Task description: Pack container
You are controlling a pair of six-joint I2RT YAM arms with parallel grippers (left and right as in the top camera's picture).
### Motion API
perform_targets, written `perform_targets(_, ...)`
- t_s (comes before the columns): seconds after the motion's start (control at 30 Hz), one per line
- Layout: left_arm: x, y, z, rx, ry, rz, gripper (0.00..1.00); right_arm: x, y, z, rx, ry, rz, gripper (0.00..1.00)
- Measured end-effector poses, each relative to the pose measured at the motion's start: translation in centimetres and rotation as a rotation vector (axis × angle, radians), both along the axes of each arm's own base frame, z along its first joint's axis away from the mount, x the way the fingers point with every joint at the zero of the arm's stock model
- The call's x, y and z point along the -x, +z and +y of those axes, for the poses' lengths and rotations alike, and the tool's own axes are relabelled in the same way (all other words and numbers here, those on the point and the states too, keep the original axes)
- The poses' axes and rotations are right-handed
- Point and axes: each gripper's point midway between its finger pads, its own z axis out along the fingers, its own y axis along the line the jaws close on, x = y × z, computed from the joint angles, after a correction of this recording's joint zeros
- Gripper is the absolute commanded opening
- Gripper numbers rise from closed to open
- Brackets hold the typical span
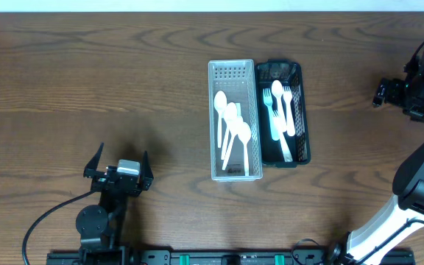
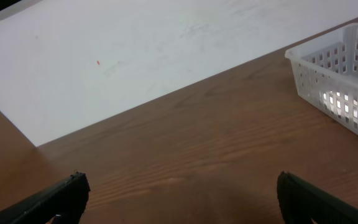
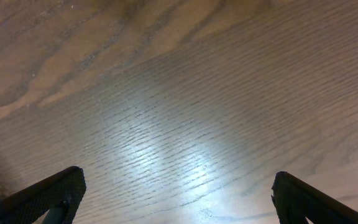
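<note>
A white perforated container (image 1: 213, 125) stands mid-table and holds several white spoons (image 1: 232, 121). Touching its right side is a black container (image 1: 305, 118) with white forks (image 1: 287, 110) and a spoon in it. My left gripper (image 1: 121, 156) sits near the front left, well apart from both, open and empty. The left wrist view shows its open gripper (image 2: 182, 186) over bare wood, with a corner of the white container (image 2: 344, 74) at the right. My right gripper (image 1: 379, 93) hangs at the far right edge, open and empty. The right wrist view shows that open gripper (image 3: 179, 183) above bare wood only.
The wooden table (image 1: 87, 73) runs to a pale strip along its far edge (image 2: 135, 56). The right arm's white links (image 1: 418, 184) reach up the right side. A black cable (image 1: 50, 217) loops by the left arm's base.
</note>
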Motion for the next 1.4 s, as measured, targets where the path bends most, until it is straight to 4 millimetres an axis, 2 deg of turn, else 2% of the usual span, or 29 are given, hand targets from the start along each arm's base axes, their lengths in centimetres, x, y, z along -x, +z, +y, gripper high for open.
perform_targets(1.2, 0.0, 0.0, 0.1, 0.0, 0.003, 0.001, 0.98, 0.0, 0.0, 0.0, 0.001, 0.0, -0.001, 0.99)
perform_targets(1.3, 0.0, 0.0, 0.1, 0.0, 0.003, 0.001, 0.98, -1.1, 0.2, -0.7, 0.031, -0.002, -0.044, 0.99)
perform_targets(1.4, 0.0, 0.0, 0.1, 0.0, 0.003, 0.001, 0.98, -3.6, 0.8, -1.8, 0.084, -0.003, -0.156, 0.99)
